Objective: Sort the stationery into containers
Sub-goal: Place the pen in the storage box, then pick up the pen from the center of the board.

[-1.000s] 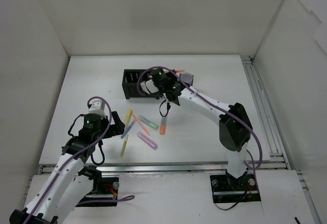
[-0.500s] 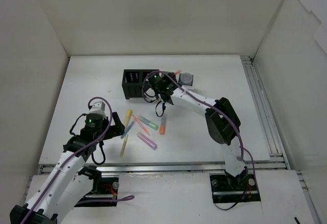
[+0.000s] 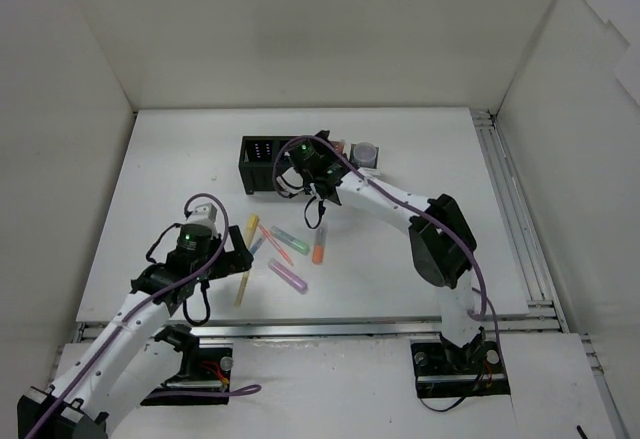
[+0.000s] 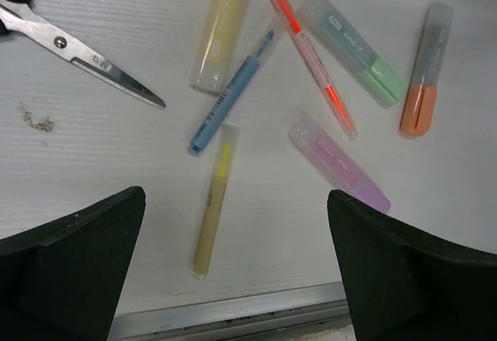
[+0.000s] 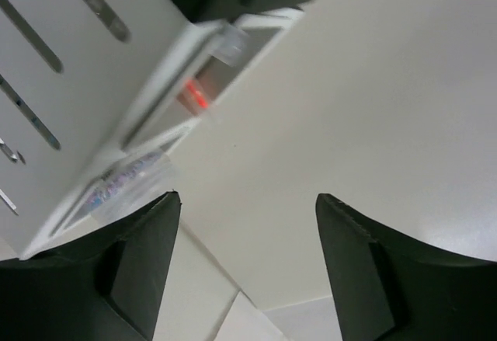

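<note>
The white organiser (image 5: 78,85) showed as a blurred slatted wall and open compartments with things inside, cut off at the edge of the right wrist view. The right gripper (image 5: 247,267) was close by it, jaws apart and empty. The left gripper (image 4: 237,271), jaws wide apart and empty, hung over loose stationery on the surface (image 4: 116,162): the yellow pen (image 4: 211,213) and blue pen (image 4: 231,92) ran roughly lengthwise away from the arm, the pink-purple marker (image 4: 339,162) and green marker (image 4: 353,46) lay slanted, and scissors (image 4: 93,57), handles cut off, pointed their blades toward the blue pen.
</note>
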`<state>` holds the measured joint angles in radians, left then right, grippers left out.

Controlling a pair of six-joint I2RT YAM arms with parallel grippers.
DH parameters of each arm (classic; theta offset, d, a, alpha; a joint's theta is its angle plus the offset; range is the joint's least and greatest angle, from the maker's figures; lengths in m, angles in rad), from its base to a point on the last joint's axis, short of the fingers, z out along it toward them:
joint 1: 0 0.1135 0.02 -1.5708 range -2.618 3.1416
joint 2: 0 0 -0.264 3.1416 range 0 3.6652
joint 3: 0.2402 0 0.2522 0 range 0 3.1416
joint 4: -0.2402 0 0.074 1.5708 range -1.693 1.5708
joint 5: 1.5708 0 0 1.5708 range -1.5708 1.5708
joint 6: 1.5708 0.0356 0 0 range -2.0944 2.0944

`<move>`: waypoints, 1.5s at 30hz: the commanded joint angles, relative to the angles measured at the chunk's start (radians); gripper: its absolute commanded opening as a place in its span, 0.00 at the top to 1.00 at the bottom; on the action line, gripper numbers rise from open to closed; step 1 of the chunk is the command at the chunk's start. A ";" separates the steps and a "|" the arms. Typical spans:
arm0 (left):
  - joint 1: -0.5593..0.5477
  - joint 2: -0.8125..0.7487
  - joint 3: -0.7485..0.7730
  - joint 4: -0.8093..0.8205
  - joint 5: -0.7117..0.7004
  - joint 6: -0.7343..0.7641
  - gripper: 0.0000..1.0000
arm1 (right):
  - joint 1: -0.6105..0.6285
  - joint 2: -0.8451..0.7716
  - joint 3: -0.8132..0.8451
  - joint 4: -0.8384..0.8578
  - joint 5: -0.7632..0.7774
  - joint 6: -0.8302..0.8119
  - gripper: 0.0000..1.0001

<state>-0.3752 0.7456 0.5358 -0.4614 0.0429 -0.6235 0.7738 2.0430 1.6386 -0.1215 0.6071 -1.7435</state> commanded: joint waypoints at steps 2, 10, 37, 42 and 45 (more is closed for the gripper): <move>-0.057 0.072 0.010 -0.008 -0.038 -0.056 0.00 | 0.027 -0.167 0.090 0.011 -0.061 0.119 0.30; -0.148 0.308 0.052 0.015 -0.109 -0.067 0.20 | -0.040 -0.420 0.109 0.077 -0.242 0.852 0.02; -0.407 0.397 0.226 -0.063 -0.339 -0.090 1.00 | -0.197 -0.952 -0.514 0.232 -0.159 1.691 0.02; -0.407 0.327 0.338 0.246 -0.399 0.215 1.00 | -0.243 -0.997 -0.635 0.232 -0.113 1.881 0.02; -0.381 0.389 0.455 0.435 -0.371 0.425 1.00 | -0.278 -1.014 -0.681 0.208 -0.130 1.931 0.02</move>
<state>-0.7734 1.1015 0.8772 -0.3023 -0.2974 -0.4545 0.5209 1.0428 0.9859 0.0452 0.4484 0.0696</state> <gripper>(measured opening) 0.073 0.979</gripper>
